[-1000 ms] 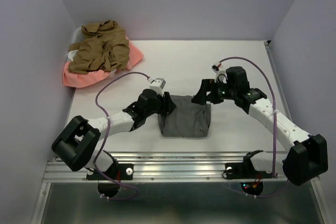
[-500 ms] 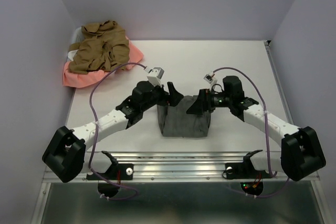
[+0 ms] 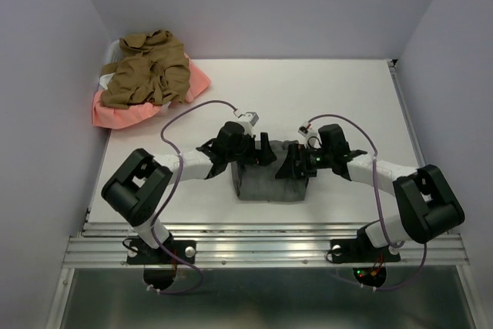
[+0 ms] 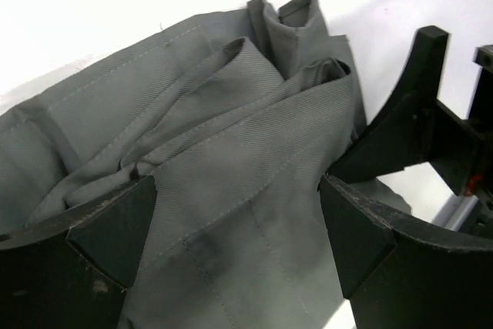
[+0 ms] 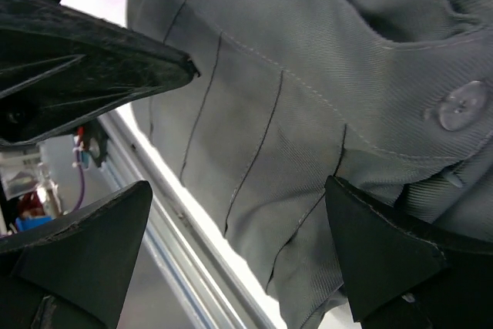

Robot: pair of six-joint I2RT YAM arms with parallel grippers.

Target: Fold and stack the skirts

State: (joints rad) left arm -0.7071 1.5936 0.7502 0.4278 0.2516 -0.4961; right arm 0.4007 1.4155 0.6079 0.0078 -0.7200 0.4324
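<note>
The grey skirt [image 3: 269, 182] lies folded near the table's front middle. It fills the left wrist view [image 4: 231, 136] and the right wrist view [image 5: 308, 75], where a button [image 5: 461, 105] shows. My left gripper [image 3: 262, 152] is open over the skirt's far left part, its jaws wide astride the cloth [image 4: 235, 229]. My right gripper [image 3: 291, 166] is open over the skirt's far right part [image 5: 235, 256]. The two grippers almost meet. The tan-brown skirt [image 3: 146, 75] lies crumpled on the salmon-pink skirt [image 3: 115, 113] at the far left.
A bit of the white basket [image 3: 106, 75] shows under the far-left pile. The metal rail [image 3: 262, 236] runs along the table's front edge, close to the grey skirt's near hem. Walls close in on the left, back and right.
My right gripper has come down and toward the front over the skirt, and my left gripper has moved only slightly. The grippers are now close together. The skirt's far edge looks more bunched.
</note>
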